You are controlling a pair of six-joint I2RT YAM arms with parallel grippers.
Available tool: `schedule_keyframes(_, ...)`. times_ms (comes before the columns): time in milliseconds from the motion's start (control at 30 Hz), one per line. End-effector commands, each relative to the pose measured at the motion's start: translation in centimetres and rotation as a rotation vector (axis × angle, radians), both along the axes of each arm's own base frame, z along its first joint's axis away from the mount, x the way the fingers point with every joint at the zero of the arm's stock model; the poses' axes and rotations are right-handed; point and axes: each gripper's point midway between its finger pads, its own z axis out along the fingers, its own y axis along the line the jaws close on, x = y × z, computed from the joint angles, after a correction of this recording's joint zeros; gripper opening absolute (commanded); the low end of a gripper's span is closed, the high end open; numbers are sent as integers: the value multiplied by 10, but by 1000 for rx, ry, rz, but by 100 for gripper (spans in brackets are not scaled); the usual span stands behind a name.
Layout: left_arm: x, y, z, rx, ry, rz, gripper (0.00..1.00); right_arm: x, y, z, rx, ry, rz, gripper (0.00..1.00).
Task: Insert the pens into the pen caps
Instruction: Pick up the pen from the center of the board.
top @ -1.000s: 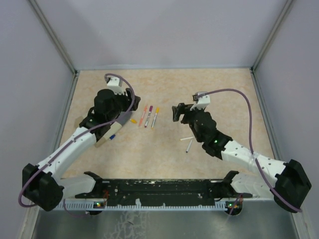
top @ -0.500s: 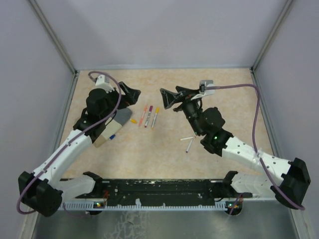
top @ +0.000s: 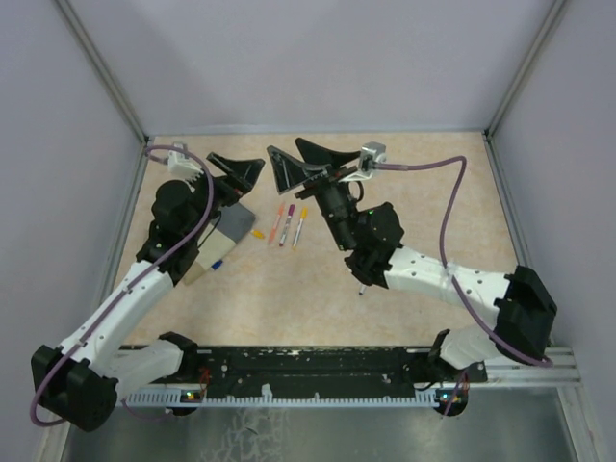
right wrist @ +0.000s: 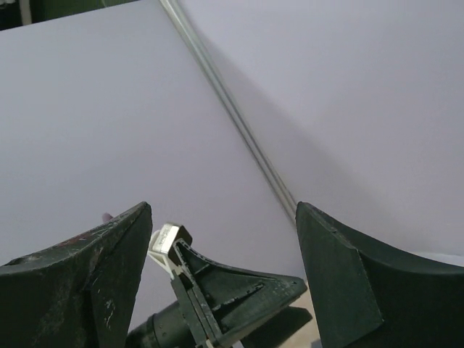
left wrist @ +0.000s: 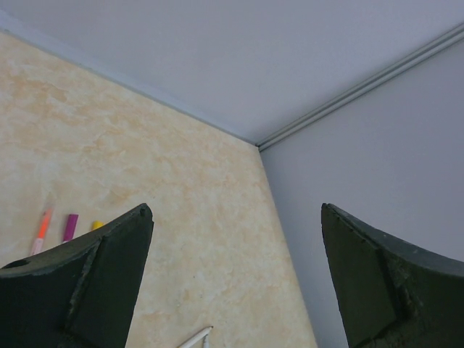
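Here, left end effector splayed wide, empty; right end effector likewise, empty; pens on table.

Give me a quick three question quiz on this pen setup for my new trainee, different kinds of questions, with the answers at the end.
1. True or false: the left gripper and the right gripper are both open and hold nothing.
2. How many pens lie side by side in a row between the two arms? A two, B three, C six.
3. Short answer: what small thing lies between the grey-lidded box and that row?

Key: 1 true. 2 B. 3 the orange cap.
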Motion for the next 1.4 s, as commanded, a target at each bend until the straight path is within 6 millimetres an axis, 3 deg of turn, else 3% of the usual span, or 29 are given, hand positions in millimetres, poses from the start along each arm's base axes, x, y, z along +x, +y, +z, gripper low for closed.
schedule_keyframes(0,-4,2,42,-76,-133,-1,100,-13,-6,59,189,-130,-20,80)
schedule_keyframes(100,-2,3,44,-57,-137,6,100,-12,2,64,228,-144,6,80)
schedule_keyframes(400,-13,-25,50,-178,-140,-162,100,-14,27,67,202,-157,39,80)
schedule_keyframes(733,-22,-32,52,-271,-142,-238,100,-25,32,70,173,-177,55,80)
schedule_keyframes(967,-27,-24,59,-322,-148,-227,100,-39,24,74,230,-252,81,80)
schedule_keyframes(1367,-34,-7,61,-375,-132,-178,100,-43,34,76,242,-244,90,81)
